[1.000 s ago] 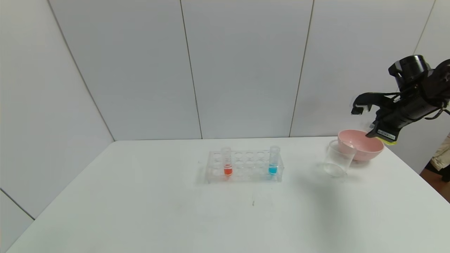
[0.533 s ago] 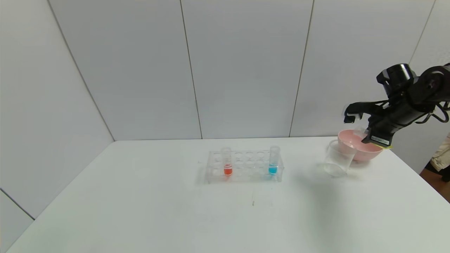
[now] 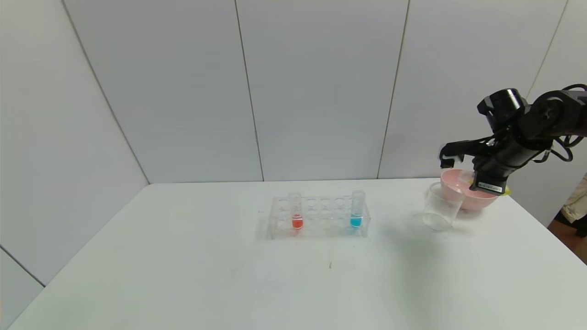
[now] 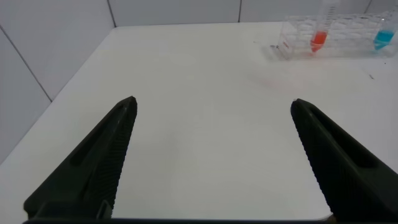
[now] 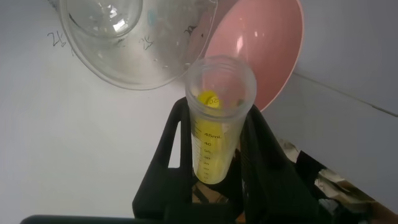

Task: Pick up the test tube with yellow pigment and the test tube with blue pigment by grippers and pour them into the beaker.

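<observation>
My right gripper (image 3: 455, 161) is shut on the test tube with yellow pigment (image 5: 214, 127) and holds it tilted above the pink bowl, just behind the beaker (image 3: 441, 206). In the right wrist view the tube's open mouth points toward the pink bowl, with the right gripper (image 5: 217, 117) clamped around the tube. The test tube with blue pigment (image 3: 357, 211) stands upright at the right end of the clear rack (image 3: 321, 219); it also shows in the left wrist view (image 4: 382, 37). My left gripper (image 4: 212, 106) is open and empty over the near left of the table.
A pink bowl (image 3: 477, 198) sits right behind the beaker near the table's right edge. A tube with red-orange liquid (image 3: 296, 213) stands at the rack's left end. A small dark speck (image 3: 330, 265) lies in front of the rack.
My right gripper has moved slightly down with the yellow tube. Rack and tubes have not moved.
</observation>
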